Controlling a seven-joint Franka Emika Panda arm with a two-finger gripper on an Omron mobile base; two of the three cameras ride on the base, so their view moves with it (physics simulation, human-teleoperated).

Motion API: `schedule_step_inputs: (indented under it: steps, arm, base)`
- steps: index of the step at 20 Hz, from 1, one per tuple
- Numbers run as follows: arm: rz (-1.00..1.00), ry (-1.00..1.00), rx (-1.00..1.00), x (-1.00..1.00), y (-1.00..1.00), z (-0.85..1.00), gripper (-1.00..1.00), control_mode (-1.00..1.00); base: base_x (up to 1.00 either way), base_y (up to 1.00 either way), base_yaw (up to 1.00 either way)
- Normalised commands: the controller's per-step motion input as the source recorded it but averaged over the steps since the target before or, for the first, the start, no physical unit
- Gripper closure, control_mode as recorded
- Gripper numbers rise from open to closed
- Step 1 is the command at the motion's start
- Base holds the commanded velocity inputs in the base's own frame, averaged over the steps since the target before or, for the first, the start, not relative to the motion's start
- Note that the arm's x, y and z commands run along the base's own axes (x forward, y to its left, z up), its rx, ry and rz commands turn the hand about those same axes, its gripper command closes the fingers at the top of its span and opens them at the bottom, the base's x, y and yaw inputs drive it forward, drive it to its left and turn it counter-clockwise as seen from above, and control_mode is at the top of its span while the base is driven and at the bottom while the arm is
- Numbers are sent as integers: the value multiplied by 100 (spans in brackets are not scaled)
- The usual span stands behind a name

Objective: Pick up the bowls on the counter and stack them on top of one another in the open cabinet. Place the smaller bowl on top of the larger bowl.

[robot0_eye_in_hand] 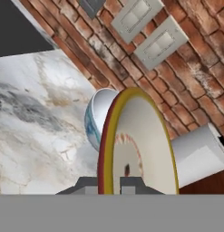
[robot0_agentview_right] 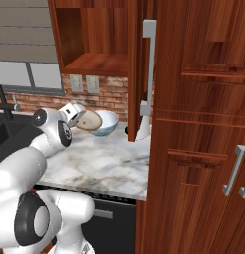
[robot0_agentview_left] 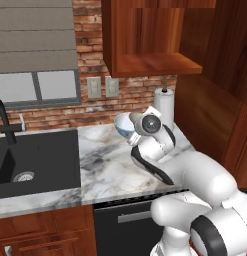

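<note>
My gripper (robot0_eye_in_hand: 109,184) is shut on the rim of the shallower bowl (robot0_eye_in_hand: 141,144), tan inside with a brown-yellow rim. That bowl (robot0_agentview_right: 89,120) is tipped on edge just above the counter (robot0_agentview_right: 105,163). Right behind it on the marble stands the deep white bowl with blue pattern (robot0_agentview_right: 107,124), also seen as a white-and-blue bowl (robot0_agentview_left: 123,125) left of my wrist. Whether the two bowls touch I cannot tell. The open cabinet (robot0_agentview_left: 156,64) hangs above them, its shelf (robot0_agentview_right: 100,62) bare.
A paper towel roll (robot0_agentview_left: 165,106) stands at the back right of the counter by the brick wall. The black sink (robot0_agentview_left: 37,160) and faucet (robot0_agentview_left: 5,121) lie to the left. The open cabinet door (robot0_agentview_right: 144,74) juts out beside the tall wooden cabinets (robot0_agentview_right: 198,129).
</note>
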Motion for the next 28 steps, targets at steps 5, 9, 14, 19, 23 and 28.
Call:
schedule_step_inputs:
  steps: [5, 9, 14, 19, 23, 28]
  arm:
    - [5, 0, -13, 24, 0, 0, 100, -100]
    - [2, 0, -12, 32, 1, 0, 100, -100]
    - [1, 0, -11, 29, 2, -4, 100, -100]
    - [3, 0, -6, 6, -1, -16, 100, -100]
    - [1, 0, -4, 14, 0, -19, 100, -100]
    - [1, 0, -3, 17, 0, -16, 100, -100]
  base:
    - [0, 0, 0]
    - [0, 0, 0]
    - [0, 0, 0]
    - [0, 0, 0]
    - [0, 0, 0]
    - [0, 0, 0]
